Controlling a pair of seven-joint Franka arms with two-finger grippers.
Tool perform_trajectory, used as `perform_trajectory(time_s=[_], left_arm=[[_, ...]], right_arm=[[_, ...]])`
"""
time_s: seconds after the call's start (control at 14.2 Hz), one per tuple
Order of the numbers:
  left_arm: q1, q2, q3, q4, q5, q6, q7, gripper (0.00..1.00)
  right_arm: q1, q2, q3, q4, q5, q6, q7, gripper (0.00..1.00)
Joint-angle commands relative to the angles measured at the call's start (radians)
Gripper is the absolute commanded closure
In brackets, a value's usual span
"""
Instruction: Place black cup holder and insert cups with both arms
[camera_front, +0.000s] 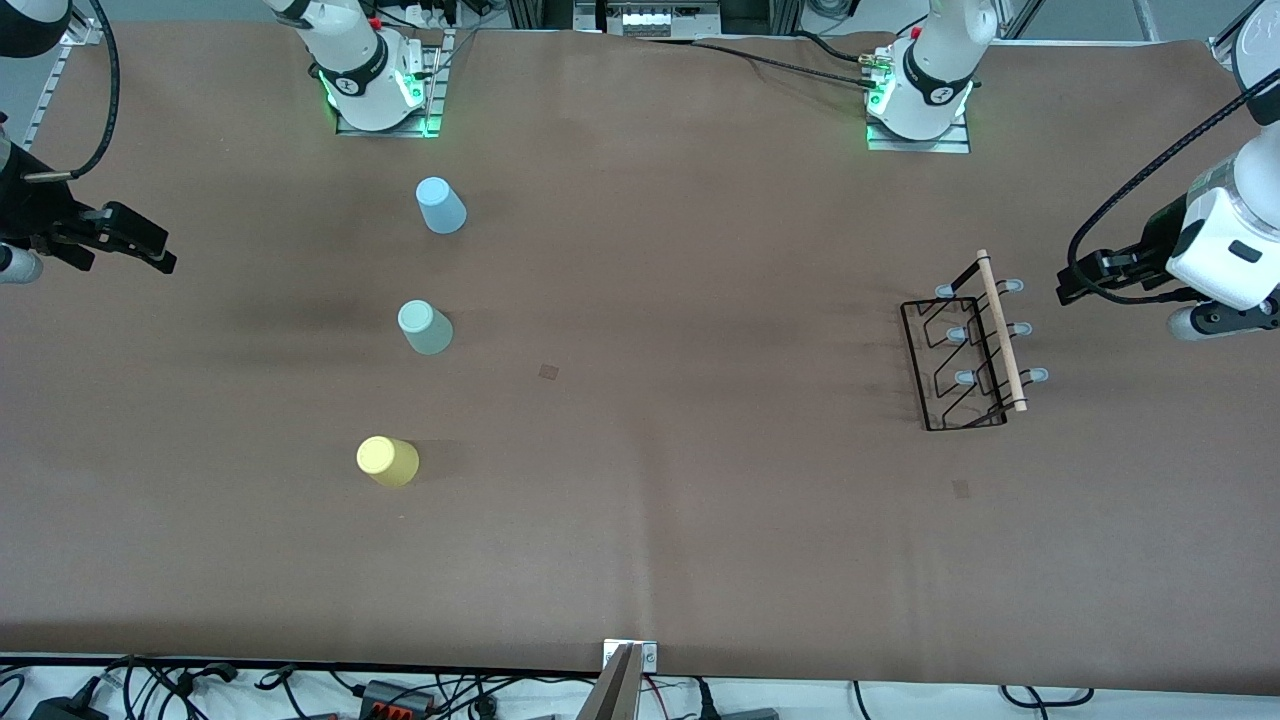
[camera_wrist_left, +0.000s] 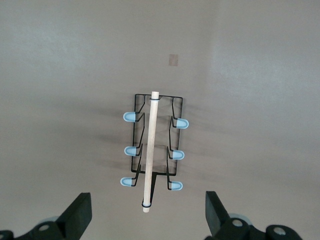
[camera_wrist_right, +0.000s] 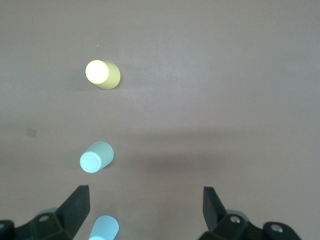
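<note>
While the rack (camera_front: 965, 350) stands on the counter (camera_front: 640, 520) at right of the front view, the left pincer (camera_front: 1075, 280) hangs released beside its rod.

From the left wrist, that rod (camera_wrist_left: 149, 157) runs lengthwise between spread fingers.

Right wrist: released pincer (camera_wrist_right: 145, 210) above three cups (camera_wrist_right: 102, 74).

three cups (camera_front: 440, 205) (camera_front: 425, 327) (camera_front: 388, 461), one black cup holder (camera_front: 965, 350) with six pegs, two arms (camera_front: 350, 60) (camera_front: 935, 70).
</note>
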Motion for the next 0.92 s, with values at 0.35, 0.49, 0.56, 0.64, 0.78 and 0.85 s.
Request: perform_trajectory(time_s=[0.35,0.49,0.56,0.64,0.78,0.85], left_arm=[[0.004,-0.009,-0.001,-0.003,-0.006,0.008,0.011,0.0],[0.004,0.0,-0.001,-0.005,-0.005,0.011,0.013,0.0],[0.003,0.006,-0.001,-0.005,-0.003,0.01,0.013,0.0],[0.003,0.011,-0.001,-0.006,-0.005,0.007,0.013,0.0],[0.004,0.043,-0.001,-0.018,-0.005,0.013,0.014,0.0],[0.006,0.061,-0.001,-0.025,0.0,0.04,0.02,0.0]], right_arm=[[-0.008,-0.033,0.007,-0.028,-0.013,-0.005,-0.011,0.0],[-0.008,-0.03,0.007,-0.028,-0.015,-0.003,-0.011,0.0],[-0.008,-0.03,0.007,-0.028,-0.015,-0.002,-0.011,0.0],[-0.008,-0.028,0.007,-0.027,-0.015,-0.002,-0.011,0.0],[-0.008,-0.028,0.007,-0.027,-0.015,-0.002,-0.011,0.0],[-0.008,-0.027,0.007,-0.027,-0.015,-0.002,-0.011,0.0]])
